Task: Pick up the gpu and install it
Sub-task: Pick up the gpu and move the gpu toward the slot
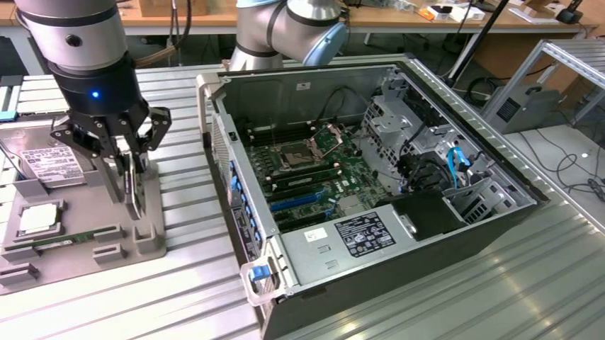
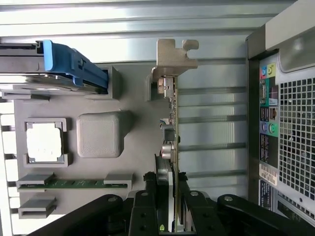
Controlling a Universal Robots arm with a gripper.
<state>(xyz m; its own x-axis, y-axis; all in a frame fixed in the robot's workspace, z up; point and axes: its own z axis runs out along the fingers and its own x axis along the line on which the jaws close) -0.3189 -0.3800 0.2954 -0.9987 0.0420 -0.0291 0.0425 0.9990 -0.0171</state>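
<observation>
The gpu (image 1: 136, 197) is a thin dark card held on edge in my gripper above the grey holder tray (image 1: 90, 212), at the exterior view's left. In the wrist view the gpu (image 2: 173, 123) runs lengthwise, with its silvery bracket (image 2: 175, 60) at the far end. My gripper (image 1: 129, 168) hangs straight down over it. Its black fingers (image 2: 143, 216) sit on either side of the card's near end, closed against it. The open computer case (image 1: 378, 177) lies to the exterior view's right, its motherboard (image 1: 312, 166) and blue card slots (image 1: 291, 202) exposed.
The tray holds a silver hard drive (image 1: 42, 164) with a blue carrier (image 2: 74, 66), a square processor (image 1: 38, 219) and a green memory stick (image 1: 59, 244). The case's rear panel (image 2: 288, 128) stands close beside the tray. A ribbed metal table (image 1: 454, 283) lies under everything.
</observation>
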